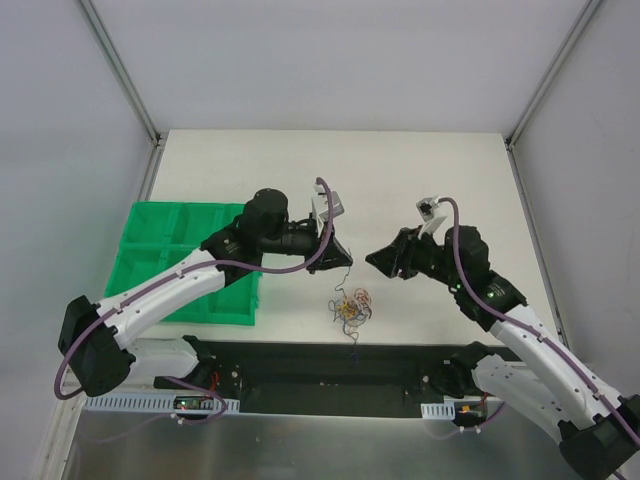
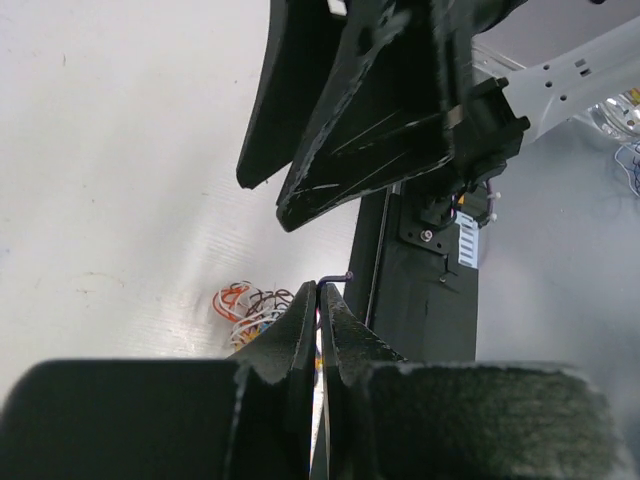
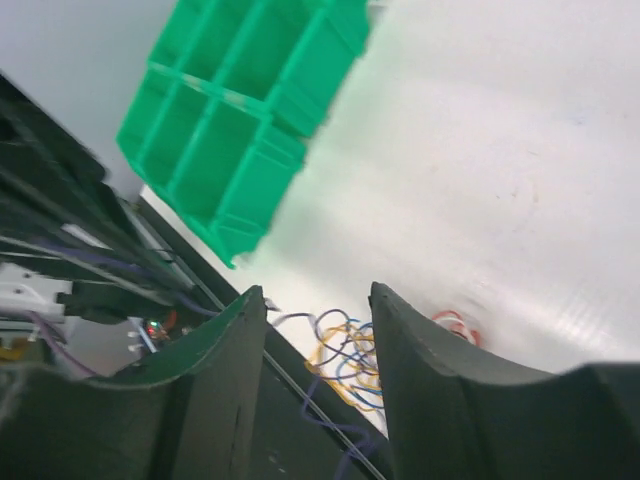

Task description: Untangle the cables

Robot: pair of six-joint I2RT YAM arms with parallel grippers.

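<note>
The cables point(image 1: 352, 306) lie as a small multicoloured wad near the table's front edge, between the two arms. My left gripper point(image 1: 347, 258) hovers above the wad, jaws pressed together on one thin dark cable. In the left wrist view that cable's bent end point(image 2: 340, 278) pokes out past the closed left gripper point(image 2: 322, 287), with the wad point(image 2: 255, 306) on the table behind. My right gripper point(image 1: 372, 260) faces the left one from the right, open and holding nothing. In the right wrist view the right gripper point(image 3: 318, 293) frames the cables point(image 3: 350, 350) below.
A green divided bin point(image 1: 180, 262) sits at the table's left, under the left arm, and shows in the right wrist view too point(image 3: 240, 110). A black base rail point(image 1: 330, 366) runs along the near edge. One wire strand point(image 3: 330, 420) trails over that edge.
</note>
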